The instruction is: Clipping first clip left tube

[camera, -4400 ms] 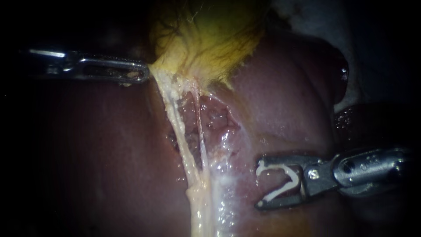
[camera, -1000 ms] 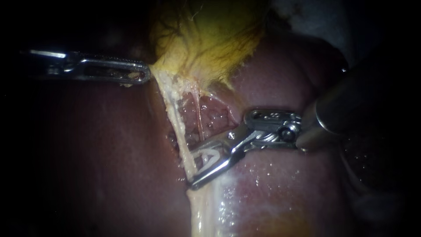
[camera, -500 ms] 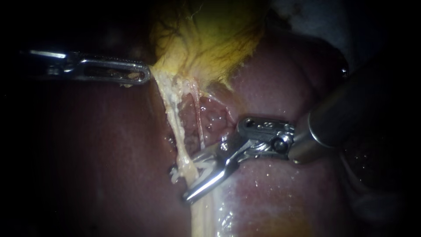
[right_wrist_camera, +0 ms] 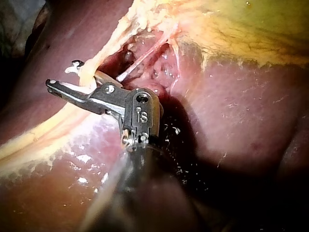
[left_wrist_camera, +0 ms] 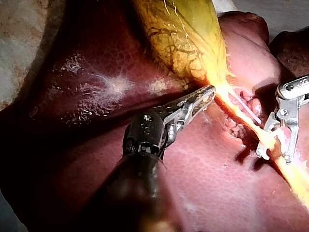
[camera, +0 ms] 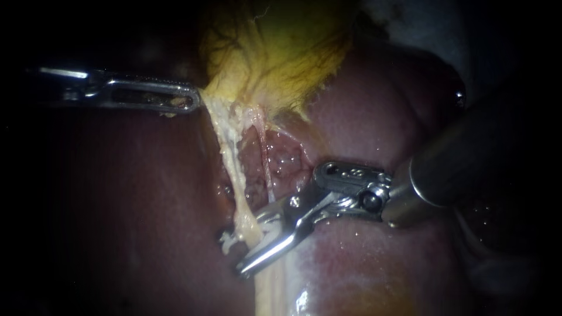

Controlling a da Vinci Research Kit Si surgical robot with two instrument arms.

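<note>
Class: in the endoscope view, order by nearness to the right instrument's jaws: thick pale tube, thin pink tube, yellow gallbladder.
1. thick pale tube, in the white clip the right instrument holds.
2. thin pink tube, just above.
3. yellow gallbladder, topmost.

The left tube [camera: 234,172] is a pale yellowish cord stretched taut from the gallbladder [camera: 281,52] down across the liver [camera: 146,205]. A white clip [camera: 228,239] straddles its lower part, held between the right instrument's [camera: 234,253] jaws, with its ends showing just past the tube.
</note>
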